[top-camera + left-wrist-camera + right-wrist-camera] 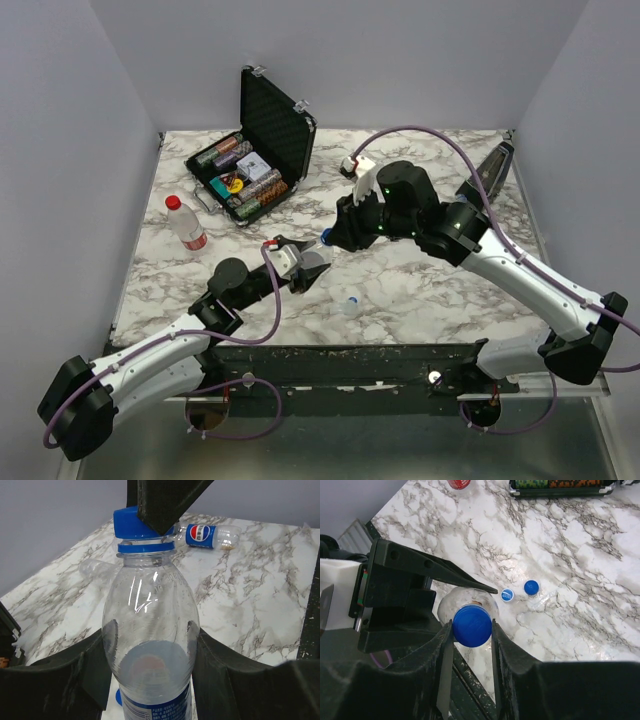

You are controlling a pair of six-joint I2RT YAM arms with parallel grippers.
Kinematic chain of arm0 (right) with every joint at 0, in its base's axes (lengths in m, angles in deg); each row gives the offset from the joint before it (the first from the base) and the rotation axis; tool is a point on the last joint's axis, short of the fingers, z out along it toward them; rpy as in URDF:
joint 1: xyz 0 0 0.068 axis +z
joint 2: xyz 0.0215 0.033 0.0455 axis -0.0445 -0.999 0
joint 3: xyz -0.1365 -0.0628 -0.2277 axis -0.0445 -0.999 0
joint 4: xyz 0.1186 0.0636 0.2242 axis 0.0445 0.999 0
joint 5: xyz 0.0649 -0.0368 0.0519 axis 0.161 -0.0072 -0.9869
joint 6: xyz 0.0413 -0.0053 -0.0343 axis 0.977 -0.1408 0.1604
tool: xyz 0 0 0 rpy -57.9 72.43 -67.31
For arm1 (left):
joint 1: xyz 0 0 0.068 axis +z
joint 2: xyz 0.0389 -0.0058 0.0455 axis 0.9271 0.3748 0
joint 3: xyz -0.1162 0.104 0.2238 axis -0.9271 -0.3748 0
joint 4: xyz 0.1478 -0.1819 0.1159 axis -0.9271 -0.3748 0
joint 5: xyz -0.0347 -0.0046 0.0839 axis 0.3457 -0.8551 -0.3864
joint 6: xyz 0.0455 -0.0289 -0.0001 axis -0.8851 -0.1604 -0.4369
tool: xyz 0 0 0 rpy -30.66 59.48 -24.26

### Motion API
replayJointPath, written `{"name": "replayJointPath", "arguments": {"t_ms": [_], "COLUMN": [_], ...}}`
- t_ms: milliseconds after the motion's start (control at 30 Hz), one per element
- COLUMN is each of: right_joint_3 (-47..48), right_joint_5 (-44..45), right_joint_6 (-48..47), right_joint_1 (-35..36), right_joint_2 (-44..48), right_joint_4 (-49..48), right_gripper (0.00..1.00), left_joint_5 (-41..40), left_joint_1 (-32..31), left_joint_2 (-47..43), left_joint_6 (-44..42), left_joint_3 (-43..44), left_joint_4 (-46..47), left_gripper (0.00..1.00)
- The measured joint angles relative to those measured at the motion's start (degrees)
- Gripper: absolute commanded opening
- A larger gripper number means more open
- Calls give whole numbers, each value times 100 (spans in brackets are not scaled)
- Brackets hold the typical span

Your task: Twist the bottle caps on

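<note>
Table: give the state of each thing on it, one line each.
Blue-label bottle: upright, held in left gripper.
Blue cap: on that bottle's neck, pinched by right gripper.
Red-capped bottle: upright, capped.
Pepsi bottle: lying on its side.
Case: lid open.
Spare blue cap: lying loose.

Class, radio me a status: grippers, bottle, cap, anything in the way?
Left gripper shut on blue-label bottle. Right gripper shut on blue cap at its neck. Nothing seen blocking.

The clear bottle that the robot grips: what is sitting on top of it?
A blue cap sits on the bottle's neck, pinched by the right gripper. The cap covers the threads, so how far it is screwed on cannot be seen.
</note>
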Motion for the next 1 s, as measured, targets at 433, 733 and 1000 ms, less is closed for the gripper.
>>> {"name": "replayJointPath", "arguments": {"t_ms": [433, 733, 1000], "right_joint_3": [-509, -710, -780], "right_joint_5": [-1325, -2155, -2577], "right_joint_6": [-1360, -2238, -2791], "right_joint_1": [-297, -420, -450], "right_joint_2": [658, 935, 1071], "right_joint_4": [-203, -243, -247], "right_gripper": [1, 1, 1], "left_joint_5": [848, 1370, 1703], "left_joint_1": [-7, -15, -15], "left_joint_2": [50, 68, 144], "left_joint_6": [514, 686, 861], "left_joint_3": [0, 0, 0], "left_joint_4": [382, 579, 817], "left_gripper": [0, 0, 0]}}
